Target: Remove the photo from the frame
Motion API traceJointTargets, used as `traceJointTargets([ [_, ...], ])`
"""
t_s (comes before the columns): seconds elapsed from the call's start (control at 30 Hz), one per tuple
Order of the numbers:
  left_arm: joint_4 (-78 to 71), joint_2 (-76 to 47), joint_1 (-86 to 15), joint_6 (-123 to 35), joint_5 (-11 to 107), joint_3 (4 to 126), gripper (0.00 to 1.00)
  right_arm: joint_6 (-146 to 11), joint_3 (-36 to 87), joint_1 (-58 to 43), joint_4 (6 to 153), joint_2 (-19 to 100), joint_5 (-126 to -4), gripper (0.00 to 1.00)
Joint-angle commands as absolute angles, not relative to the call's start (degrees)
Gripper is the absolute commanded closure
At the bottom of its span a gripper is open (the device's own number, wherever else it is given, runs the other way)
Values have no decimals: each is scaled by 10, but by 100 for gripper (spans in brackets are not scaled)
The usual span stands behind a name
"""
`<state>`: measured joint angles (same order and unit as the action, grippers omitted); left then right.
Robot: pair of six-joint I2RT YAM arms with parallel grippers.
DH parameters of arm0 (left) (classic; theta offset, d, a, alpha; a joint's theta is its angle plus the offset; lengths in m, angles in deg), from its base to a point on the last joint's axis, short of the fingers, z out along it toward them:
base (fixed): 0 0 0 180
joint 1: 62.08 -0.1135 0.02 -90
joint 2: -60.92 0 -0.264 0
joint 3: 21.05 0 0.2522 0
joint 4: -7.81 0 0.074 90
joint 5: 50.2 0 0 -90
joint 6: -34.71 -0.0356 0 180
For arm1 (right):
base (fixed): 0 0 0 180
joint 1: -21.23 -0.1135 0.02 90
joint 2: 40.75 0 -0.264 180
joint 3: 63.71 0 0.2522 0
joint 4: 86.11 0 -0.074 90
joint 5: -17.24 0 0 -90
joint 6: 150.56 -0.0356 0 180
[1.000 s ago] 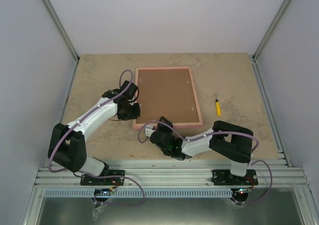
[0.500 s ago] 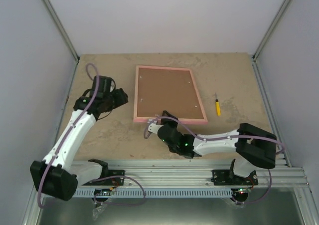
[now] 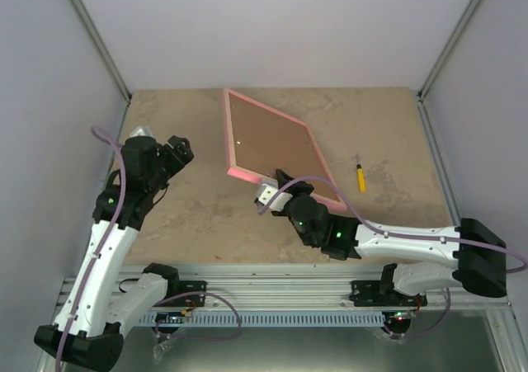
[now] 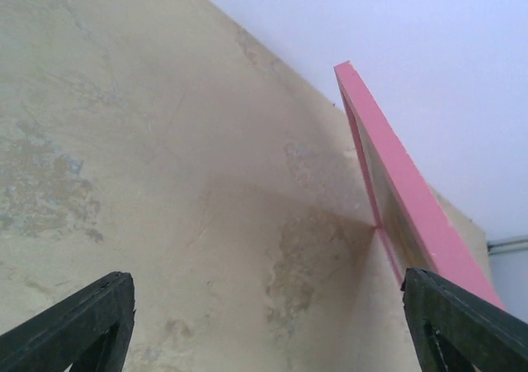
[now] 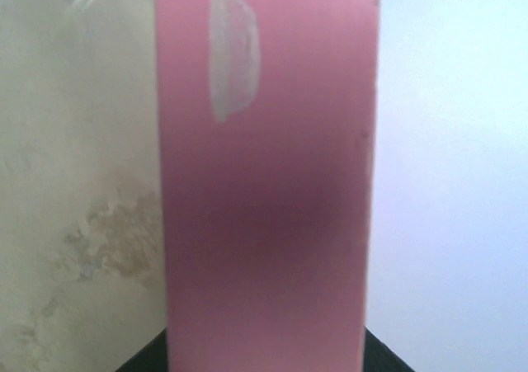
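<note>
The pink frame (image 3: 272, 141) shows its brown board back upward and stands tilted, its near edge raised off the table and its far corner low. My right gripper (image 3: 278, 184) is shut on that raised near edge. In the right wrist view the pink rim (image 5: 264, 182) fills the middle, with the dark fingertips (image 5: 144, 362) just showing on either side of it at the bottom. The photo is hidden behind the backing board. My left gripper (image 3: 177, 151) hangs open to the left of the frame and holds nothing; its wrist view shows bare tabletop between the jaws and the frame's (image 4: 396, 190) pink edge at the right.
A small yellow screwdriver (image 3: 360, 176) lies on the beige table (image 3: 190, 215) to the right of the frame. Grey walls close in the left, right and back sides. Aluminium rails run along the near edge.
My left gripper let go of the frame's left side, opened wide and drew back to the left. My right arm reached forward and lifted the frame's near edge, tilting it up.
</note>
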<state>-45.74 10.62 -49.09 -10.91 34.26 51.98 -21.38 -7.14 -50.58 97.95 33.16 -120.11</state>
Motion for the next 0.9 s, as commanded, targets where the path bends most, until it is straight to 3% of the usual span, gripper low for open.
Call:
traceJointTargets([
  [0.0, -433, 125, -494, -91, 317, 506, 8, -289, -38, -501, 1057, 275, -1141, 100],
  [0.3, -420, 124, -494, -90, 335, 490, 5, -437, -35, -452, 1074, 211, -1036, 100],
  [0.57, -416, 112, -494, -99, 349, 482, 3, -625, -64, -357, 1073, 168, -881, 100],
  [0.87, -411, 88, -494, -99, 375, 469, 3, -828, -132, -267, 1099, 140, -789, 100],
])
